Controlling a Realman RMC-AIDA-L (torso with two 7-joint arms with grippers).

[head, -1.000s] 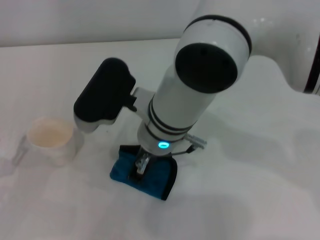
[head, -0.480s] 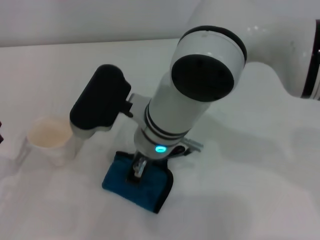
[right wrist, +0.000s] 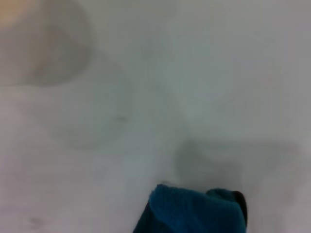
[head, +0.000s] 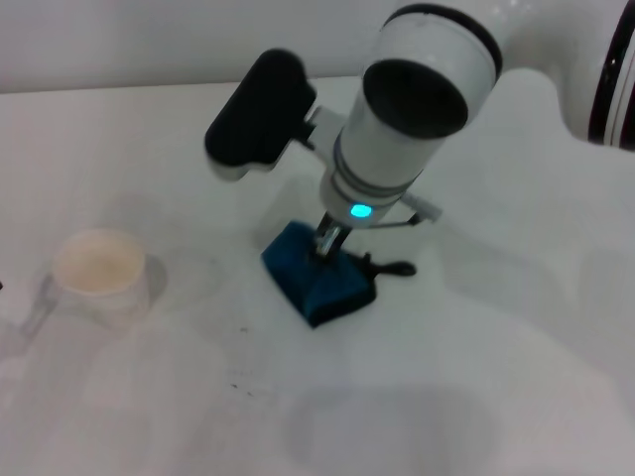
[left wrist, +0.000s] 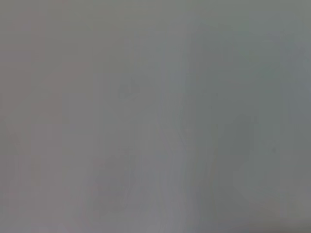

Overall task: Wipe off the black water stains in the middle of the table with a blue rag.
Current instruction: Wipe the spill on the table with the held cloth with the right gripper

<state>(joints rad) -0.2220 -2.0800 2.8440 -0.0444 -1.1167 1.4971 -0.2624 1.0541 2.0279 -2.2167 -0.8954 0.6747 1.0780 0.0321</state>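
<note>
The blue rag (head: pixel 319 278) lies bunched on the white table (head: pixel 476 397) near the middle, its black loop tag (head: pixel 393 268) sticking out to the right. My right gripper (head: pixel 327 243) comes down from above and is shut on the rag's top, pressing it to the table. The rag's edge also shows in the right wrist view (right wrist: pixel 194 211). No dark puddle shows; only a few tiny dark specks (head: pixel 236 383) and a faint grey smear (head: pixel 203 288) lie to the left of the rag and nearer to me. My left gripper is out of view; the left wrist view shows only plain grey.
A white paper cup (head: pixel 99 275) stands at the left of the table, and shows as a blur in the right wrist view (right wrist: pixel 36 43). The right arm's big white forearm (head: pixel 407 119) hangs over the table's far middle.
My right gripper has dragged the rag away from the cup, to the right and farther from me. The rag has bunched up from a flat fold.
</note>
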